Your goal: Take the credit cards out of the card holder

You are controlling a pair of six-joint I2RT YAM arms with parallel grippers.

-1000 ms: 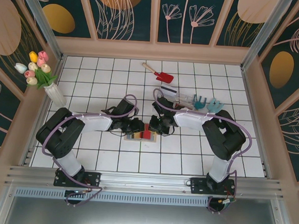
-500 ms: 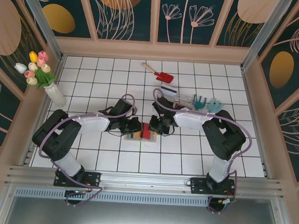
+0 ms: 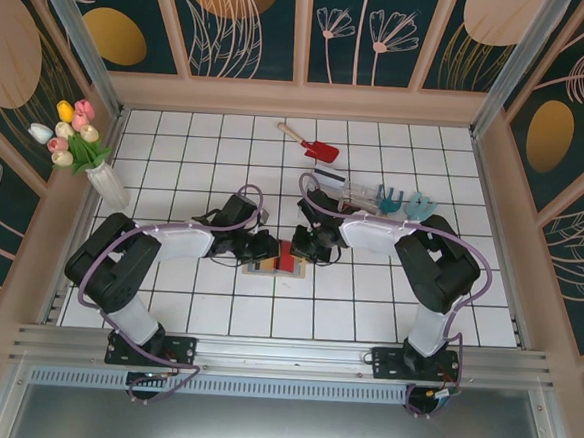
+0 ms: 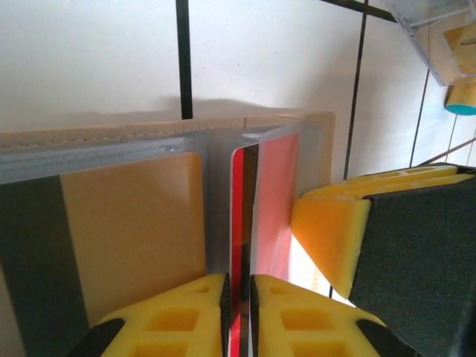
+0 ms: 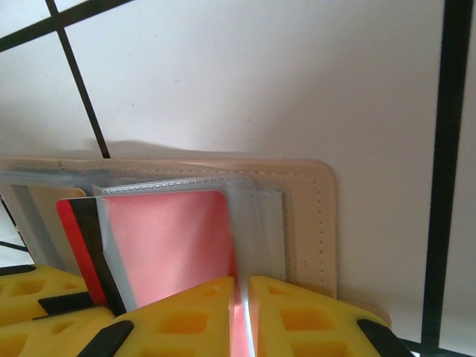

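The left gripper [image 4: 239, 309] is closing on the edge of 1 red credit card [image 4: 239, 201], which stands partly out of the open card holder [image 4: 149, 128] just ahead of it. Facing it, the right gripper [image 5: 242, 316] is slightly open around the edge of the card holder's clear pocket [image 5: 254, 219], and the holder lies on the desk [image 5: 223, 74] beneath both.

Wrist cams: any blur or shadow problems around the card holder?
Left wrist: yellow pads soft, card holder stitching in focus, shadow band on the tile above it. Right wrist: yellow pads likewise blurred, red card hazy behind the clear sleeve.
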